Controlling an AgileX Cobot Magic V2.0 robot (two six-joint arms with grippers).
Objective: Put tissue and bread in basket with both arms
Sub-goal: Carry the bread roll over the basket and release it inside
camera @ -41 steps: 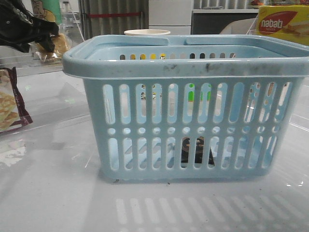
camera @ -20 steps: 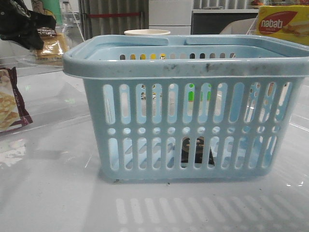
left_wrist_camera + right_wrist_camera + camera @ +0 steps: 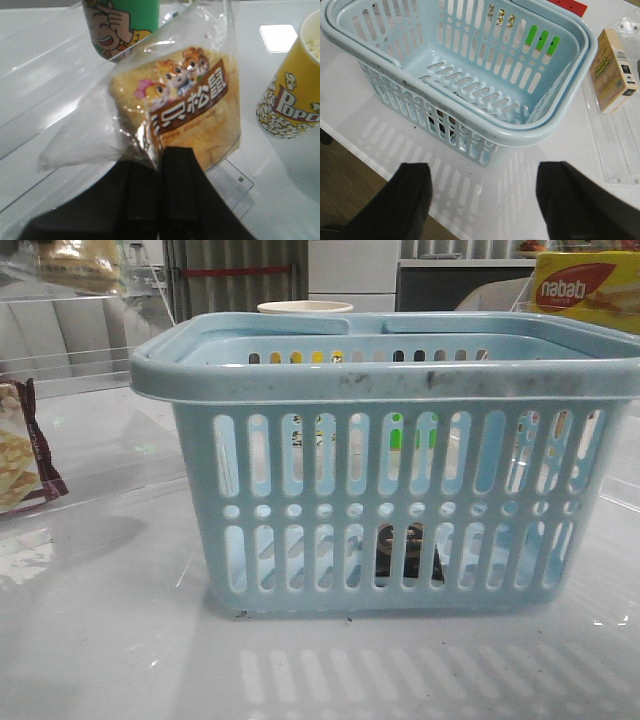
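Worktop (image 3: 110,640), front view: glossy white, carrying basket (image 3: 385,465); nothing inside on its floor.
Left wrist view: left claw (image 3: 162,155) pinching bread (image 3: 192,107) bag; popcorn cup (image 3: 295,85) beyond, to one side.
Right wrist view: right claw (image 3: 485,192) spread, empty, just short of the basket; brown floor (image 3: 350,190) past the worktop edge.

The front camera sits low at table height, facing forward, close to the large light-blue slotted plastic basket (image 3: 385,455). The right wrist camera looks steeply down on that same basket (image 3: 470,65) from above. The left wrist camera looks close-up at a clear bag of golden buns (image 3: 185,107).
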